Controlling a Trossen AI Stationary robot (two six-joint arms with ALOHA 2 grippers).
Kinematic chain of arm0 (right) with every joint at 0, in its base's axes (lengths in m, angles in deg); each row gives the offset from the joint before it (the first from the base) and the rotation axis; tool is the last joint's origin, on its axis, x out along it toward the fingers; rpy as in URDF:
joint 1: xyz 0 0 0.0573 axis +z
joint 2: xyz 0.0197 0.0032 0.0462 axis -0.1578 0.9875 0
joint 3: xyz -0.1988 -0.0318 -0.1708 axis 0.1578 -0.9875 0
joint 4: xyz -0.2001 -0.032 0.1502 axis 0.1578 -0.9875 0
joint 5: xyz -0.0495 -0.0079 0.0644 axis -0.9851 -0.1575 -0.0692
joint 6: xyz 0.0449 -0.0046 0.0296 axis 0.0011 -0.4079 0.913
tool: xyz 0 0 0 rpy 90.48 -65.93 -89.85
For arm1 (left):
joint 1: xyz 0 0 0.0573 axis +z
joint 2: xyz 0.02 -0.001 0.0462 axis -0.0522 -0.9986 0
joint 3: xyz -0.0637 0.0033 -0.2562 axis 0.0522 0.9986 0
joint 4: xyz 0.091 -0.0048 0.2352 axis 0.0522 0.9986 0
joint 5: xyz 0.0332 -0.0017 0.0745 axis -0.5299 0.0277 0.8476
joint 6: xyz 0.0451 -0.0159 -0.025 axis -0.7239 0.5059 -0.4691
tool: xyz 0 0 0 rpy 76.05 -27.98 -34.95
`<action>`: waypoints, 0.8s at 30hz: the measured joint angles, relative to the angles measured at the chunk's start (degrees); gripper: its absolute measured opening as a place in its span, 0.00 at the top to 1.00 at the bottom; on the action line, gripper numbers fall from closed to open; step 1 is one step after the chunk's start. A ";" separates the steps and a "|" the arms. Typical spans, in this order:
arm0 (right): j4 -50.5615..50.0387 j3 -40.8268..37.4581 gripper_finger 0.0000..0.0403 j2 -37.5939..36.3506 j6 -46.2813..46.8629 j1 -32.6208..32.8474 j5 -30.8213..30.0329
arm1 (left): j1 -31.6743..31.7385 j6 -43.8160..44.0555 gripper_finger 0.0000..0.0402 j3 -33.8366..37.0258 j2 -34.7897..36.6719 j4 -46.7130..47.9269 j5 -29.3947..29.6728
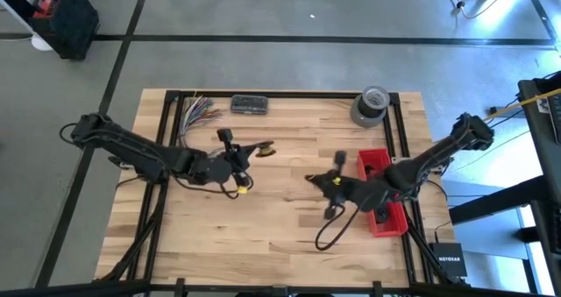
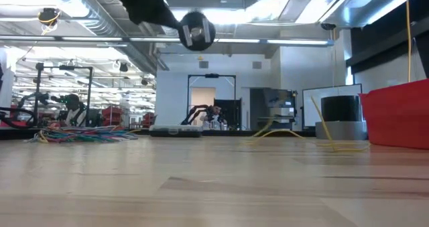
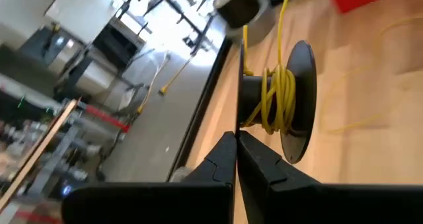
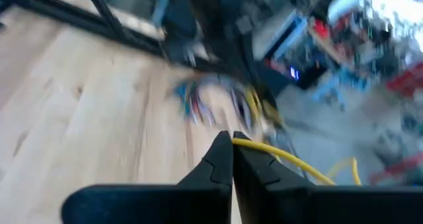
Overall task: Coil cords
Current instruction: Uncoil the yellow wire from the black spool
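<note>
At mid-table, our left gripper (image 3: 236, 139), fingers closed, grips spool (image 3: 281, 98); cord (image 4: 291, 162) runs across to our right gripper (image 4: 232, 141), pinched shut.

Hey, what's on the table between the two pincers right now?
In the high view, mostly bare wood. The left pincer and the right pincer are both shut. A yellow cord is wound on a black spool at the left pincer, and a strand sits at the right pincer's tips.

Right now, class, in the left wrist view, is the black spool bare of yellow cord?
No: several turns of yellow cord wrap the black spool.
</note>
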 joint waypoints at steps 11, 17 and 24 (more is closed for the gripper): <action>-9.60 -10.89 0.99 2.16 22.35 0.34 -0.92 | -7.45 -4.14 1.00 -0.02 3.31 -13.70 0.80; 20.12 -16.92 0.99 10.31 12.93 -2.66 12.55 | -3.87 -2.70 1.00 -0.04 1.41 -21.45 0.85; 26.21 -8.61 0.99 13.13 -2.03 -2.77 13.96 | 2.43 0.18 1.00 -0.02 -2.14 -14.96 1.01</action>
